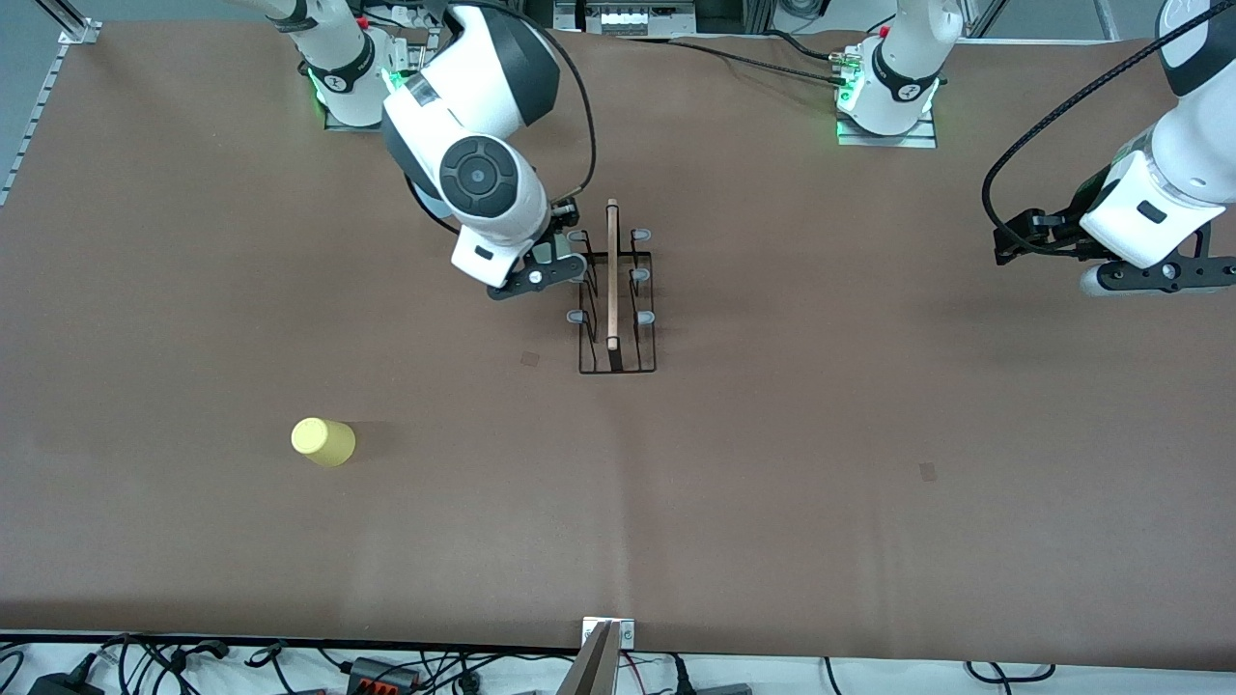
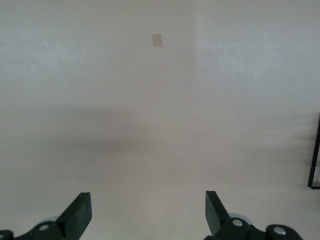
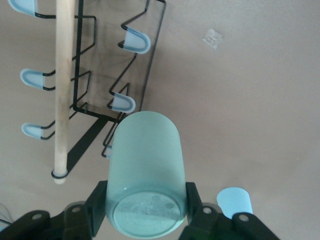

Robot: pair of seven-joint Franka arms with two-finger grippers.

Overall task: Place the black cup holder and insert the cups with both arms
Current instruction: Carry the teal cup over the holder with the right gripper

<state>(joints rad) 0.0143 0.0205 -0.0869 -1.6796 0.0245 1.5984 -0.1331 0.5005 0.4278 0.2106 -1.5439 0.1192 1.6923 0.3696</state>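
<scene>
The black cup holder point(image 1: 616, 301) stands upright mid-table, with a wooden rod handle point(image 3: 64, 85) and pale blue peg tips. My right gripper point(image 1: 563, 263) hovers at the holder's side toward the right arm's end. In the right wrist view the right gripper point(image 3: 145, 212) is shut on the mint green cup point(image 3: 145, 170), whose base faces the camera and whose mouth points at the pegs point(image 3: 122, 102). The yellow cup point(image 1: 323, 441) stands upside down on the table, nearer the front camera. My left gripper point(image 1: 1009, 239) waits open and empty point(image 2: 147, 212) near the left arm's end. The light blue cup is partly hidden by my right arm.
A pale blue rounded shape point(image 3: 234, 201) shows beside my right finger; it is the light blue cup. A small tape mark point(image 2: 157, 40) lies on the brown table point(image 1: 869, 434). Cables run along the table's front edge point(image 1: 193, 661).
</scene>
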